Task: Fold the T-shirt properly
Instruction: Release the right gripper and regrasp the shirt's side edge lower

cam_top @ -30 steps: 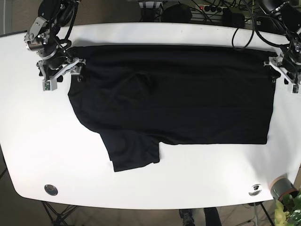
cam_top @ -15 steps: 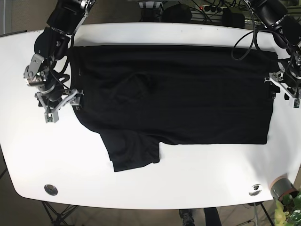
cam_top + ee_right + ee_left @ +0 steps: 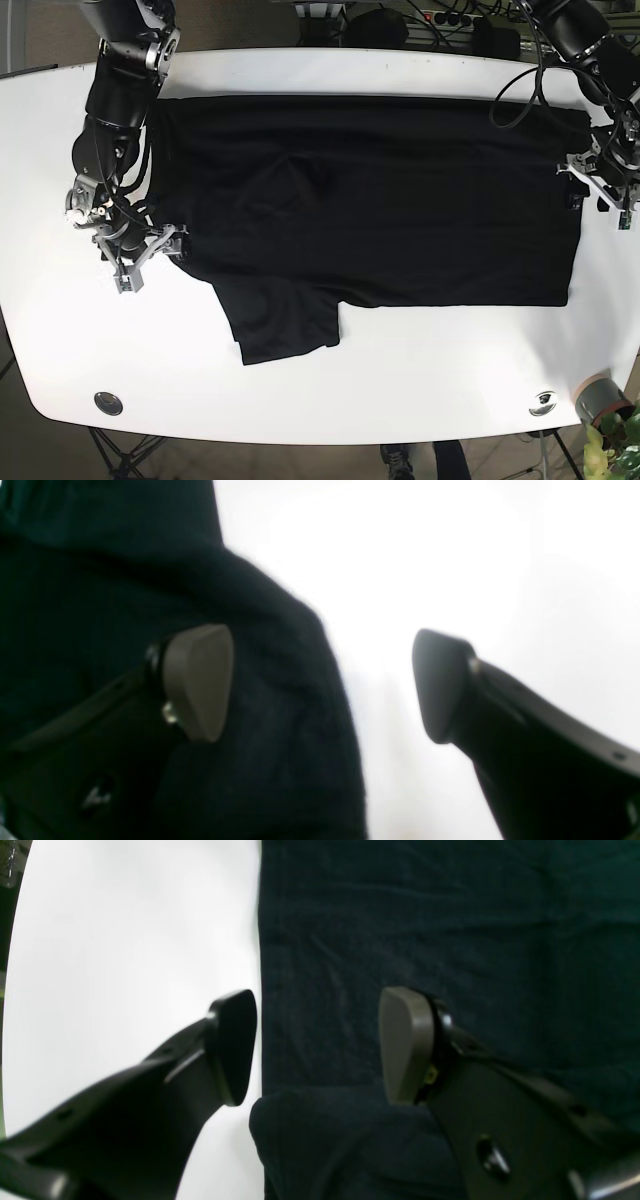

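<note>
A black T-shirt [image 3: 380,200] lies spread flat on the white table [image 3: 430,380], with one sleeve [image 3: 285,320] sticking out toward the front edge. My right gripper [image 3: 150,258] is at the shirt's left edge, open. In the right wrist view its gap [image 3: 320,682] straddles the cloth's edge [image 3: 280,680], one finger over the shirt and one over bare table. At the shirt's right edge, my left gripper [image 3: 598,195] is open too. Its gap [image 3: 320,1045] straddles the hem, with a raised fold of cloth [image 3: 325,1140] just below it.
Two round metal discs [image 3: 108,402] [image 3: 543,402] sit in the table near the front corners. A grey pot with a plant [image 3: 603,402] stands off the front right corner. Cables [image 3: 450,25] run along the back edge.
My right arm has moved toward the front along the shirt's left edge. The left arm has shifted a little forward along the right edge. The shirt lies as before.
</note>
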Controlling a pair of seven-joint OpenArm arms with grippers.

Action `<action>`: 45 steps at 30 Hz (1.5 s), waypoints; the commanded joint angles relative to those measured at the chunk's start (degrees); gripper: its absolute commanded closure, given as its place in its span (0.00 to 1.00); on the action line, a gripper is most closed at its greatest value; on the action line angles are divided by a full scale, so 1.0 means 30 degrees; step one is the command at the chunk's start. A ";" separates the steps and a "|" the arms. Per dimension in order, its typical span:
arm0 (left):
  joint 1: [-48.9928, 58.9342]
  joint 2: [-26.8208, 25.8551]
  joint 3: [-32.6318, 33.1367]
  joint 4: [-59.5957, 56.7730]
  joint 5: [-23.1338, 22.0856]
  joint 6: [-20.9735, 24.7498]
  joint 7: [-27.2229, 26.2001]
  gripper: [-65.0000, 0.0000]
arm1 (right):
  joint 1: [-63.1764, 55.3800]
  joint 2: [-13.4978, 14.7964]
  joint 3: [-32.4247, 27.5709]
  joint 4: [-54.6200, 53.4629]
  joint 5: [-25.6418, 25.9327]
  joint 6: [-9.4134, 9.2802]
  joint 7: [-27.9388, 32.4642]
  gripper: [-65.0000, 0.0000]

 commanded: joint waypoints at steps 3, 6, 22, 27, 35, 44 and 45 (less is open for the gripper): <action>-0.0227 -0.0471 -0.0053 0.0258 -0.0243 0.0567 -0.0412 0.43 | 0.0232 0.0024 -0.1019 -0.0974 0.0240 0.0039 0.1260 0.18; -0.0520 -0.0500 -0.0053 0.0258 -0.0243 0.1505 -0.0442 0.43 | 0.0085 -0.0211 -0.1107 -0.1883 0.0240 0.0039 0.1993 0.18; -0.5707 -0.0647 -0.0024 -0.5690 0.4094 0.5080 -0.2815 0.43 | -0.0296 -0.0973 -0.1165 -0.2586 0.0182 0.0039 0.2462 0.65; -0.7465 -0.0647 0.0005 -0.8503 0.5354 0.5080 -0.4368 0.43 | -0.0472 -0.1002 -0.1165 -0.2557 0.0211 0.0039 0.2374 0.67; -0.9340 -0.1350 0.2086 -1.3573 0.5823 0.5138 -0.6976 0.43 | -0.0530 -0.1002 -0.1165 -0.2557 0.0123 -0.0078 0.2403 0.97; -1.0014 -0.1995 0.2672 -1.6972 0.5852 0.5138 -0.8881 0.43 | -0.0530 -0.0973 -0.1077 -0.2557 0.0211 -0.0137 0.2403 0.97; -1.0014 -0.1995 0.2672 -1.7148 0.5881 0.5138 -0.9116 0.43 | -0.0530 -0.0973 -0.1077 -0.2557 0.0211 -0.0137 0.2432 0.97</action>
